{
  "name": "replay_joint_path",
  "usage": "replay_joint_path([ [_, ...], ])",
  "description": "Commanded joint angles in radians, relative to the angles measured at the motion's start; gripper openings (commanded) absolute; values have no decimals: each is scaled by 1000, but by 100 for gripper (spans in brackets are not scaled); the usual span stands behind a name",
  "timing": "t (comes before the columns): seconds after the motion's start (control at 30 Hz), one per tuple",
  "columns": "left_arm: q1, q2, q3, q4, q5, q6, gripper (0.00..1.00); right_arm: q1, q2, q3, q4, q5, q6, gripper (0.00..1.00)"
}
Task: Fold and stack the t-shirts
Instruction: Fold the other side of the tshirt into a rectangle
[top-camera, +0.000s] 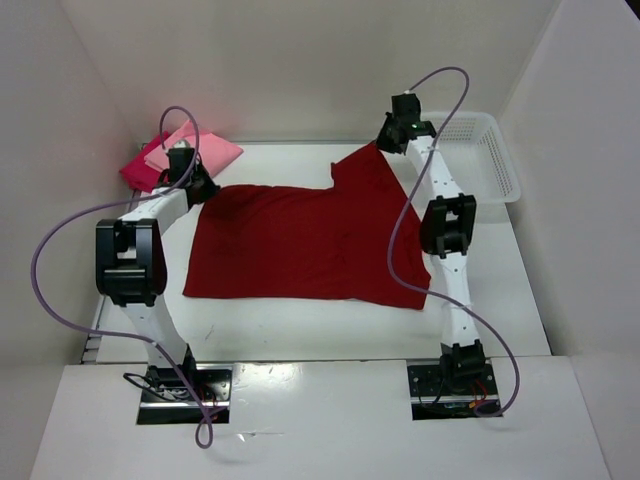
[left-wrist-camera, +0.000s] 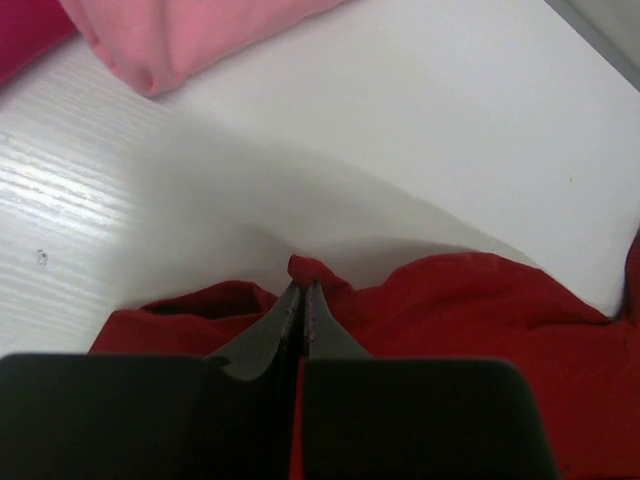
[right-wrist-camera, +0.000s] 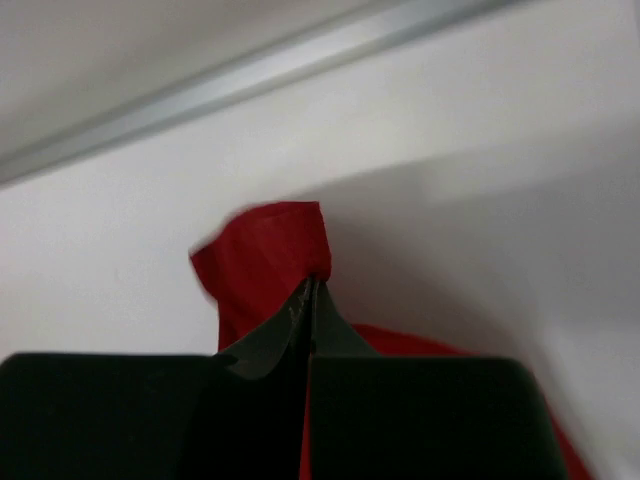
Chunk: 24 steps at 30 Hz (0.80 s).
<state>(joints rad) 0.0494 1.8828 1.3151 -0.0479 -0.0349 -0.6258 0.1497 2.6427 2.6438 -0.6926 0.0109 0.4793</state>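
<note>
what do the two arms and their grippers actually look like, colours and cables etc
Both arms match: the left arm and right arm have white links joined by chunky black joint housings, each on a dark base plate. A thin purple cable loops loosely off each. The left gripper and right gripper have black, wedge-shaped fingers tapering to narrow tips.

Fingers (right-wrist-camera: 275, 340) of the right gripper (right-wrist-camera: 311, 288), pressed together at lower centre, pinch a raised fold of the dark red t-shirt (right-wrist-camera: 262, 255); white table (right-wrist-camera: 100, 270) behind, grey strip (right-wrist-camera: 250, 78) crossing the top.
</note>
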Motion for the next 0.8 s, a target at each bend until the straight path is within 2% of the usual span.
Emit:
replay_joint_path([
  [0.0,33,-65,-27,45,38,-26,0,-9,-314,-310,11,-63,1,0],
  [0.03,46,-65,-37,45,52,-26,0,-9,-381,-409,97,-63,1,0],
  [0.1,55,-93,-59,45,65,-26,0,-9,-495,-628,140,-74,1,0],
  [0.17,69,-103,-59,45,76,-26,0,-9,-610,-727,140,-83,1,0],
  [0.2,69,-103,-68,45,87,-26,0,-9,-647,-836,140,-83,1,0],
  [0.4,112,-165,-122,36,119,-35,0,-9,-956,-1224,188,-74,1,0],
  [0.6,132,-306,-237,26,119,-35,0,-9,-1204,-1468,148,-74,10,0],
  [0.77,162,-390,-341,-7,119,-35,0,-9,-1366,-1600,79,-55,10,0],
])
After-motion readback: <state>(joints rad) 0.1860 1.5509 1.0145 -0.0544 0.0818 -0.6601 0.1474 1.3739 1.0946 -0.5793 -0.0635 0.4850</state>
